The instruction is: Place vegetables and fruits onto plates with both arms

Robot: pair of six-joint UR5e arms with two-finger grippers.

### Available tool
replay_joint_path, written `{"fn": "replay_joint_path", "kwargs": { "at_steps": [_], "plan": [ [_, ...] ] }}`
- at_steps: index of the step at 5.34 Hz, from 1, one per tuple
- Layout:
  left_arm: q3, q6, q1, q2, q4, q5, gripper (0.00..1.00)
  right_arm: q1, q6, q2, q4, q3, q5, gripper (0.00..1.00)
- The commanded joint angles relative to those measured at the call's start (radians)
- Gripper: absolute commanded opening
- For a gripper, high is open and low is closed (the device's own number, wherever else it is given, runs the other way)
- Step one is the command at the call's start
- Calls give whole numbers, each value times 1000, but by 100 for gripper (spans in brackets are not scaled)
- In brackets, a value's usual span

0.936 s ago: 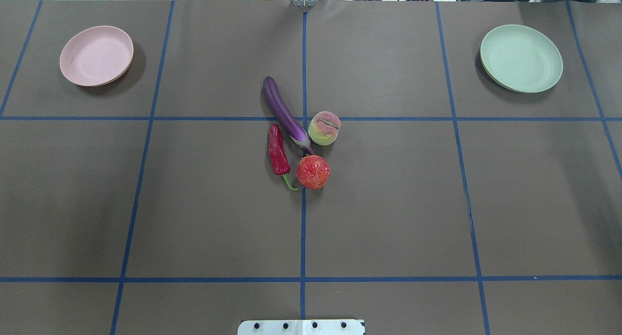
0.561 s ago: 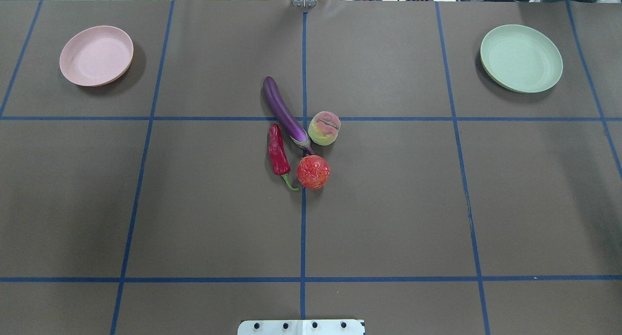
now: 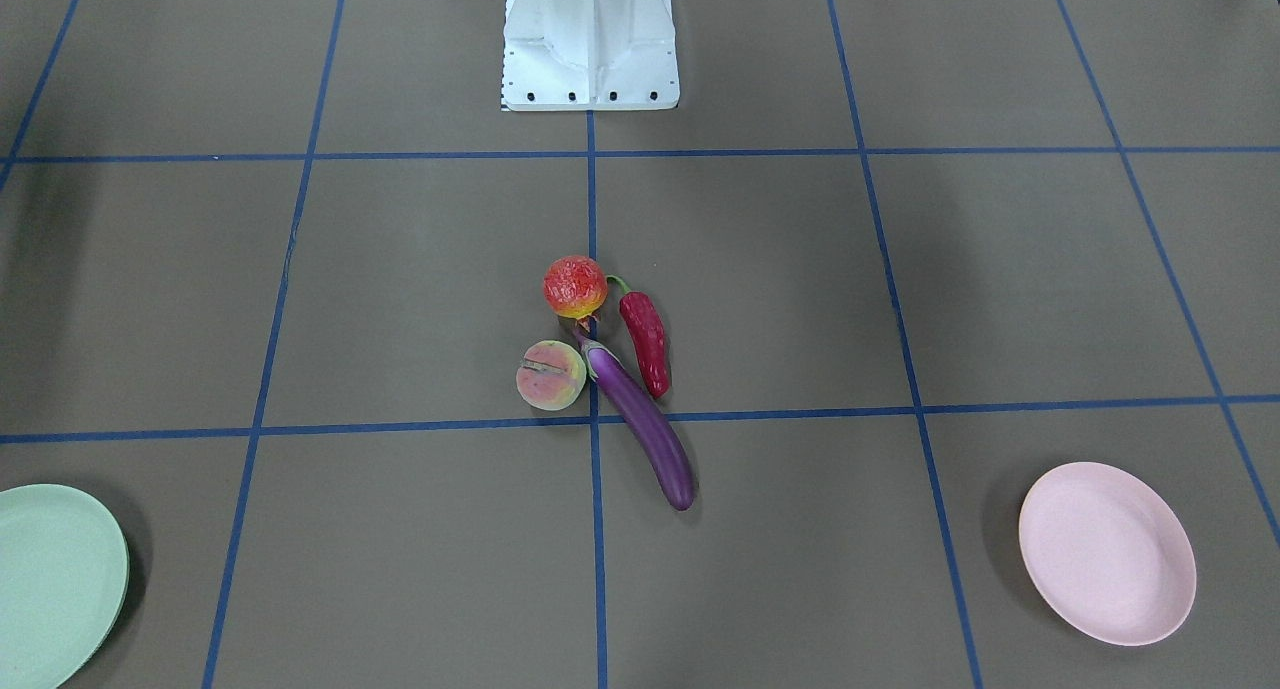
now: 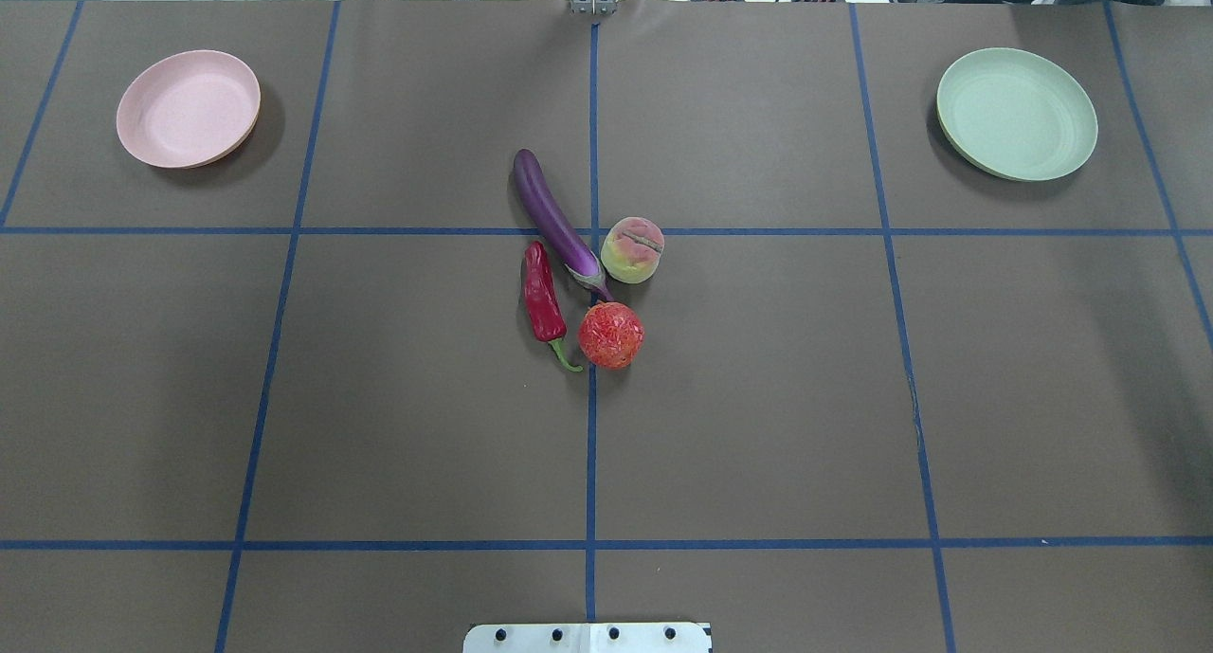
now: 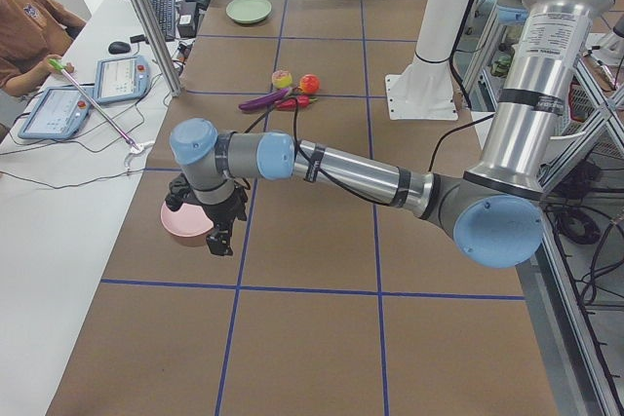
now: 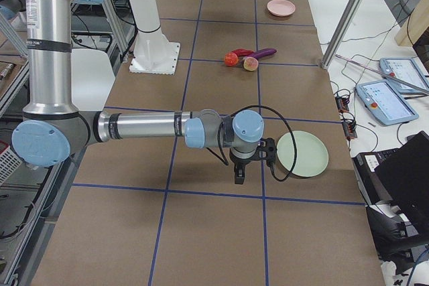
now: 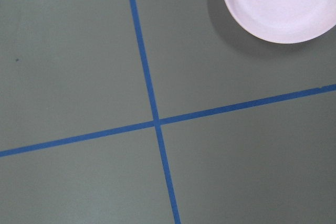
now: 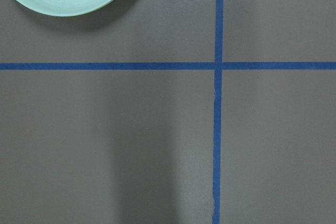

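Fingers [image 5: 215, 240] of left gripper [image 5: 220, 245]: wide open; of right gripper [image 6: 240, 174]: gap untellable; smooth round pink plate [image 4: 188, 109], bumpy pomegranate [image 4: 611, 335].

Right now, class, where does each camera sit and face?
Front: across table, faces base; no arms.
Overhead: behind base, down on eggplant; base edge.
Left side: table end; left arm, pink plate.
Right side: other end; right arm, green plate.
Left wrist: down on pink plate; no arm visible.
Right wrist: down on green plate; no arm visible.
Shared: front and overhead show both plates.
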State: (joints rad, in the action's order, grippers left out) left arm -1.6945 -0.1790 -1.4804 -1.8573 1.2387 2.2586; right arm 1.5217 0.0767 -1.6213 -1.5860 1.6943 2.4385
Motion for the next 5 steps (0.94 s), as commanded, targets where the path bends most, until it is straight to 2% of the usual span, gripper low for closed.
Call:
{"fn": "replay_joint_path", "kwargs": {
  "at_steps": [1, 3, 4, 5],
  "plan": [
    [-126, 4, 78, -10, -5, -1, 100, 0, 0, 0, 0, -2, 4, 100],
    [-209, 157, 219, -41, 16, -8, 100, 0, 0, 0, 1, 16, 17, 100],
    [-203, 290, 314, -83, 16, -14, 100, 0, 2, 11, 1, 24, 20, 100],
    [-165, 648, 412, -188, 16, -14, 100, 0, 2, 11, 0, 16, 19, 100]
  ]
}}
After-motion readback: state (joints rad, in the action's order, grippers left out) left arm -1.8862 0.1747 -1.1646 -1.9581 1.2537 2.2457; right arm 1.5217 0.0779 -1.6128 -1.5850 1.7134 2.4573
